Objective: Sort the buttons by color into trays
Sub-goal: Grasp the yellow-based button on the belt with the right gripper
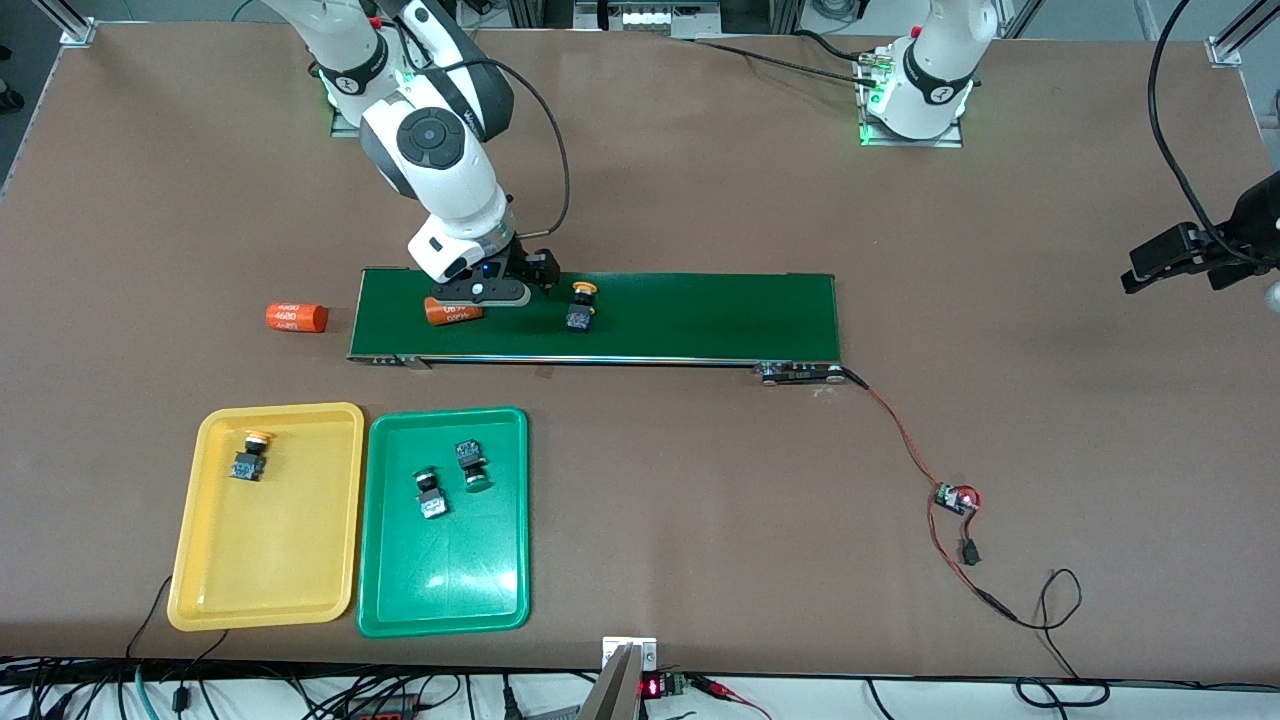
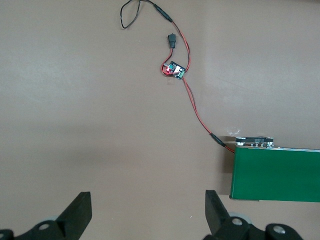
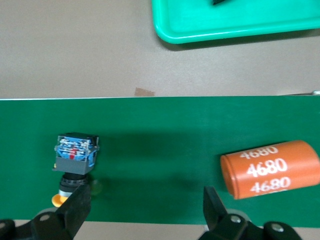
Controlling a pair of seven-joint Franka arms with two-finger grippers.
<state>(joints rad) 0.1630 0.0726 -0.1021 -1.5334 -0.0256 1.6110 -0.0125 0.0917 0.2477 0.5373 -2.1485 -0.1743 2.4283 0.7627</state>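
Note:
A yellow-capped button [image 1: 580,306] [image 3: 75,160] lies on its side on the dark-green conveyor belt [image 1: 700,315]. My right gripper [image 1: 515,283] [image 3: 147,210] hangs open over the belt's edge nearest the robot bases. It is between this button and an orange "4680" cylinder [image 1: 452,312] [image 3: 270,169], with nothing between its fingers. The yellow tray [image 1: 270,540] holds one yellow-capped button [image 1: 250,456]. In the green tray [image 1: 450,570] lie two green-capped buttons [image 1: 431,494] [image 1: 472,462]. My left gripper [image 1: 1160,262] [image 2: 148,212] waits open and empty over bare table past the belt's end.
A second orange "4680" cylinder [image 1: 297,317] lies on the table off the belt's end toward the right arm. A red wire runs from the belt's other end [image 2: 275,175] to a small circuit board [image 1: 956,498] [image 2: 174,70]. The trays sit side by side, nearer the front camera than the belt.

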